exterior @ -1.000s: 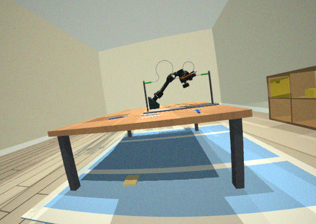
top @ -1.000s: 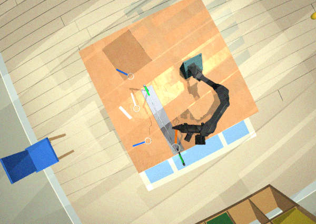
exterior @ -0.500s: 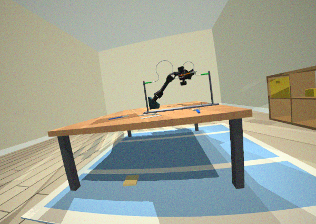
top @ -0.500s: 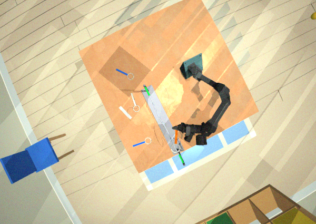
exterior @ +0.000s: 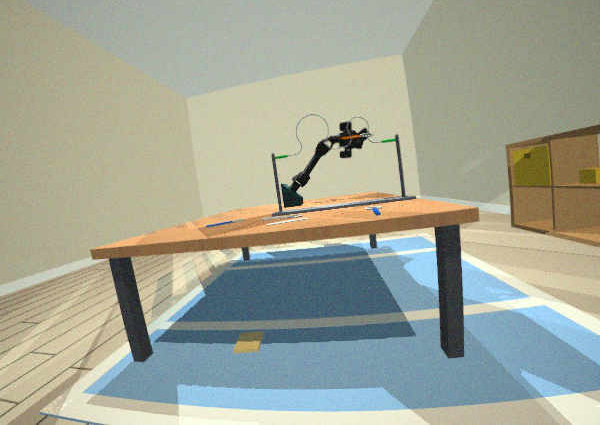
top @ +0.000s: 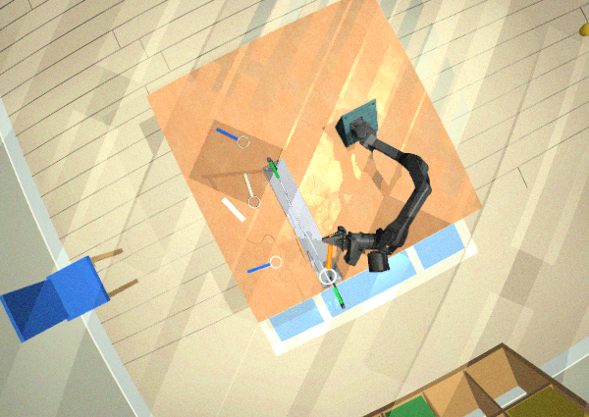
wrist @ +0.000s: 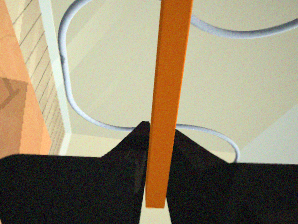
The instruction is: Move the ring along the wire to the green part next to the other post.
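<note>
- End effector (top: 330, 240) (exterior: 346, 137) (wrist: 153, 129): clamped on the orange handle (top: 329, 257) (exterior: 353, 136) (wrist: 170, 60).
- Ring (top: 320, 276) (exterior: 367, 135): up above the counter (top: 294, 74) (exterior: 300, 235) (wrist: 9, 40), near its lower edge in the top view, short of the green part (top: 339, 296) (exterior: 388, 140) there (can't tell if it touches the wire (top: 294, 211) (exterior: 312, 114) (wrist: 63, 55)).
- Blue-handled spare (top: 227, 133) (exterior: 220, 223): lies toward the left edge.

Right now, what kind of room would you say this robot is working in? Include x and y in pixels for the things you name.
Possibly a playroom or a classroom: there's a low wooden cubby shelf with yellow boxes (exterior: 531, 167), a small blue chair with wooden legs (top: 79, 289), and a blue rug with white bands (top: 373, 281) (exterior: 320, 370) under the table.
</note>
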`<state>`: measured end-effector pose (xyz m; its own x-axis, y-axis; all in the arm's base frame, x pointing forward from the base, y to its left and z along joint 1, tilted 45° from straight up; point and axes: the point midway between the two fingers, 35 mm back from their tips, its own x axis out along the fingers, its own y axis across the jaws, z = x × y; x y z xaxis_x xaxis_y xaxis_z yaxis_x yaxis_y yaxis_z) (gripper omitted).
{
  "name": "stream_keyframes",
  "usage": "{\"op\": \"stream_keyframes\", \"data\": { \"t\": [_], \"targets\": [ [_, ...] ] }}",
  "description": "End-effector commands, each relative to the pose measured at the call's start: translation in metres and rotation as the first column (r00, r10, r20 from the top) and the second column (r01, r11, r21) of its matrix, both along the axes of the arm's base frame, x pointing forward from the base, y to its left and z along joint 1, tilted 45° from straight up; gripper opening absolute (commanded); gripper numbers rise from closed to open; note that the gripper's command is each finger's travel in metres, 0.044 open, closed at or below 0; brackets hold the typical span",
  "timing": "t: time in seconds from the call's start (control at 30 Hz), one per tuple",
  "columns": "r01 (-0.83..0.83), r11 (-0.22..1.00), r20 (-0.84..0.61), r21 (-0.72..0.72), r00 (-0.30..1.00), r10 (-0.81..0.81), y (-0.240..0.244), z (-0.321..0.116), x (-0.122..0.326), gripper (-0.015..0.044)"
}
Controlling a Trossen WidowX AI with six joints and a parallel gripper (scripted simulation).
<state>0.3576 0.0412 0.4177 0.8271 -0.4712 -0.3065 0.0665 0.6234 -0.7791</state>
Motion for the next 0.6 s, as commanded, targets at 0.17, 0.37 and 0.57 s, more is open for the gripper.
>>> {"op": "stream_keyframes", "data": {
  "t": [0.17, 0.37, 0.57],
  "targets": [
    [0.007, 0.997, -0.001, -0.081, 1.000, -0.007, -0.010, 0.015, -0.002, -0.0150],
    [0.006, 0.993, -0.008, -0.121, 1.000, -0.007, -0.014, 0.022, -0.003, -0.0150],
    [0.005, 0.988, -0.013, -0.153, 1.000, -0.007, -0.017, 0.028, -0.003, -0.0150]
  ]
}}
